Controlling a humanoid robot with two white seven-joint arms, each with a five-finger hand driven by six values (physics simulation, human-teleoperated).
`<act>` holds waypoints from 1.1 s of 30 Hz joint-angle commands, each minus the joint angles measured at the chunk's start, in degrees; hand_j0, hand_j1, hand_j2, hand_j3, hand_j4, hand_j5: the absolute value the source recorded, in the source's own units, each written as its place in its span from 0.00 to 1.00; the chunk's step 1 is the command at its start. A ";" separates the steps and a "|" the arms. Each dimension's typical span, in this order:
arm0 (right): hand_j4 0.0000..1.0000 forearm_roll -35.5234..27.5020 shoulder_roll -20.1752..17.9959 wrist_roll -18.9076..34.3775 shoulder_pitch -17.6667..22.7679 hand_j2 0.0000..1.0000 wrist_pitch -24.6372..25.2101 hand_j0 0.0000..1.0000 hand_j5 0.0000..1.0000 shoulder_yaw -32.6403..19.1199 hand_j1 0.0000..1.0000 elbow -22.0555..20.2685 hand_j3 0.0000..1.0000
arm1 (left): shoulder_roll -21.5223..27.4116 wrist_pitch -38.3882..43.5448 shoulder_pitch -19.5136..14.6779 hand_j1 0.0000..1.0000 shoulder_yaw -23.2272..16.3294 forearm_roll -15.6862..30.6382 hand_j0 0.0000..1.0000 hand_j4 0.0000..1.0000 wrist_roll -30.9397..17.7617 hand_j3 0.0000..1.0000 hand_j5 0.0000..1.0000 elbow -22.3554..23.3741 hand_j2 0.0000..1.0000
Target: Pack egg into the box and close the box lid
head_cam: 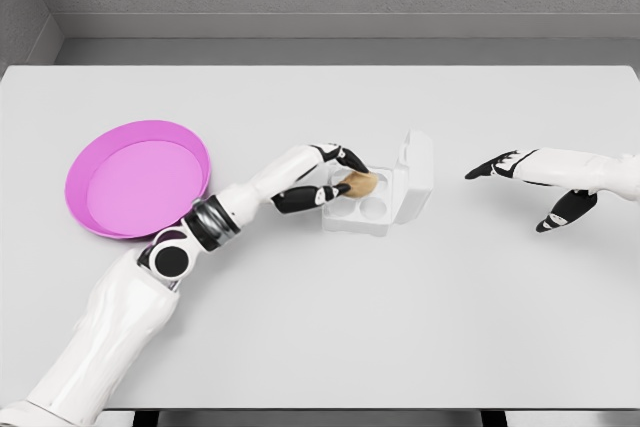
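A tan egg (pixel 362 184) is pinched in the fingertips of my left hand (pixel 337 183), right over the far cups of the white egg box (pixel 372 213). The box sits at the table's middle with its lid (pixel 416 173) standing open, tilted back on the right side. My left arm reaches in from the lower left across the table. My right hand (pixel 520 187) hovers to the right of the box, apart from it, fingers spread and holding nothing.
A pink round plate (pixel 95 162) lies at the left of the white table, close behind my left forearm. A grey wall runs along the table's far edge.
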 commanded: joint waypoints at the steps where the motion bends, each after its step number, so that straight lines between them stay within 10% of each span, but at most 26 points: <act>1: 1.00 -0.41 -0.01 -0.02 0.00 1.00 0.14 1.00 1.00 -0.04 1.00 -0.02 1.00 | 0.25 0.06 0.00 0.62 1.60 0.48 0.62 0.62 0.13 0.62 0.62 -0.68 0.62; 33: 1.00 -0.32 -0.19 -0.11 -0.35 1.00 0.14 1.00 1.00 -0.21 1.00 -0.02 1.00 | 5.53 0.06 -0.44 0.83 2.66 4.35 0.83 0.83 1.89 0.83 0.83 -5.77 0.83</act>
